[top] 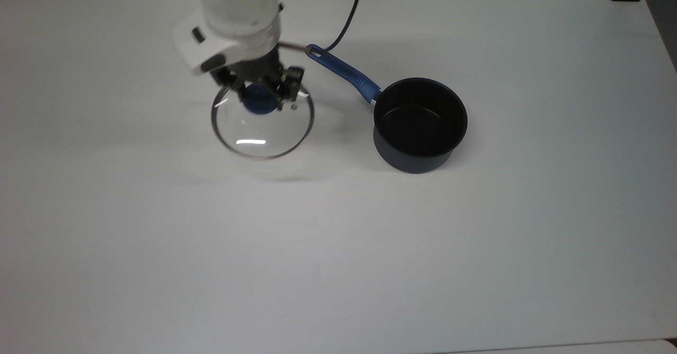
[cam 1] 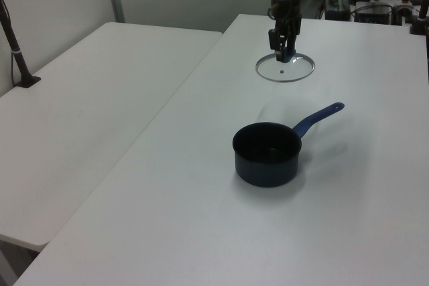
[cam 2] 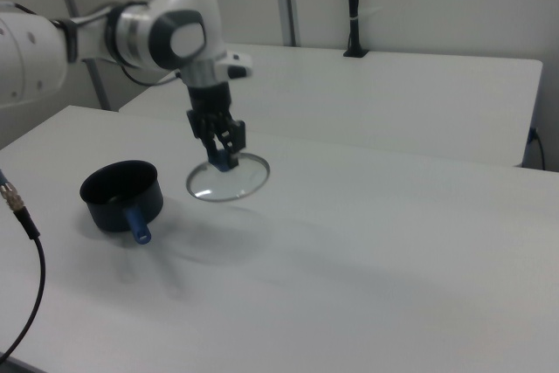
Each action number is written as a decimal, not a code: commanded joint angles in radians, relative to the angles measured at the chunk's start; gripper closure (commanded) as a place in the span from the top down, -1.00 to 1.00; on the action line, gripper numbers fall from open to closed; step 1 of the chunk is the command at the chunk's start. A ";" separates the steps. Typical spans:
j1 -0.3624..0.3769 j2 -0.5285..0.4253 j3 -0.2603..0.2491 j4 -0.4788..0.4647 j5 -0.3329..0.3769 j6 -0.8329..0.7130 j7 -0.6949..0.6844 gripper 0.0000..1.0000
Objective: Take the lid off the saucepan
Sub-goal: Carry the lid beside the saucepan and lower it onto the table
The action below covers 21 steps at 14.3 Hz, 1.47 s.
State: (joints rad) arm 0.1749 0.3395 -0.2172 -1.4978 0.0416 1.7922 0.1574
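Gripper (top: 263, 96): fingers closed on the blue knob, holding the lid (top: 263, 129) level in the air above the table (top: 338, 248). Saucepan (top: 420, 124): open, well apart toward the top view's right. Status: lid off; judged remaining, setting it down and letting go.

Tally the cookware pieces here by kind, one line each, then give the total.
Small dark round saucepan with a long blue handle: 1
Round clear glass lid with a metal rim and blue knob, held above the white table by the gripper: 1
Total: 2
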 commanded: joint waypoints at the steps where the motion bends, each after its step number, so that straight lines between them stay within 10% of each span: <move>1: -0.008 0.090 0.004 -0.015 0.018 0.102 -0.016 -0.19; 15: -0.002 0.194 0.007 -0.056 0.073 0.249 0.030 -0.11; 21: 0.002 0.184 0.007 -0.052 0.072 0.230 0.030 0.87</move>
State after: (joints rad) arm 0.1664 0.5403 -0.2080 -1.5375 0.1002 2.0199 0.1723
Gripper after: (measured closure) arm 0.282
